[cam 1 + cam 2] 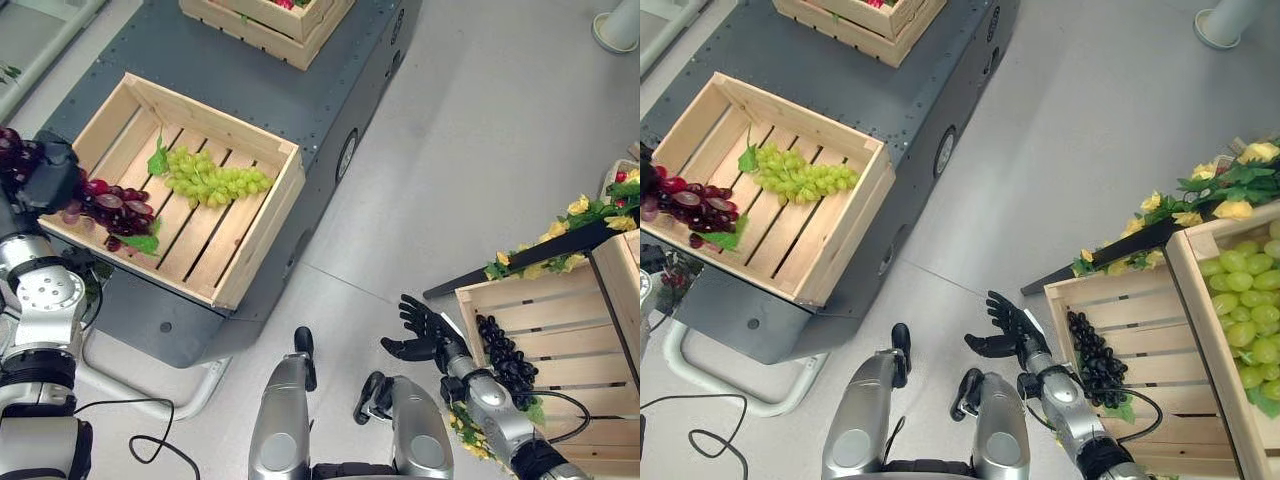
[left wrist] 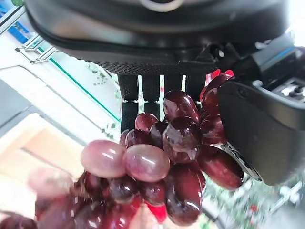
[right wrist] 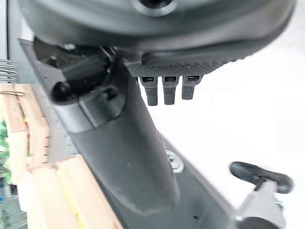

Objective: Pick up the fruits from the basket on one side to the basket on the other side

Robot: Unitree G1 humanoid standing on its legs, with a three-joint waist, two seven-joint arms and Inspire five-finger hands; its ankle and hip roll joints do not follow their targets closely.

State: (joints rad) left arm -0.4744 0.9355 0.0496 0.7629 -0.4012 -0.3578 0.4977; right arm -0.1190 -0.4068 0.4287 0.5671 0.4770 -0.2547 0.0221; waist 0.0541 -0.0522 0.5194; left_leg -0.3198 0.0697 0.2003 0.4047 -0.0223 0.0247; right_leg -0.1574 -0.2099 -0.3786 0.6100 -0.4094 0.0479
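1. Gripping the red grape bunch [image 1: 112, 206] at the left wooden crate's [image 1: 262, 205] near-left rim, the left hand [image 1: 45, 173] shows in the left eye view; green grapes [image 1: 212, 178] lie inside the crate.
2. Right eye view: the right hand [image 1: 1005, 330] hangs with fingers spread, empty, beside the right crate [image 1: 1140, 310] holding black grapes [image 1: 1095, 362].
3. Left wrist view: fingers [image 2: 128, 102] and thumb curl round the red bunch.
4. Right wrist view: straight fingers [image 3: 164, 89], holding nothing.

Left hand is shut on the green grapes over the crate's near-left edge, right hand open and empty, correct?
Not quite: the left hand is shut on the red grapes, as the left wrist view shows. The green grapes lie loose in the crate. The right hand is open and empty.
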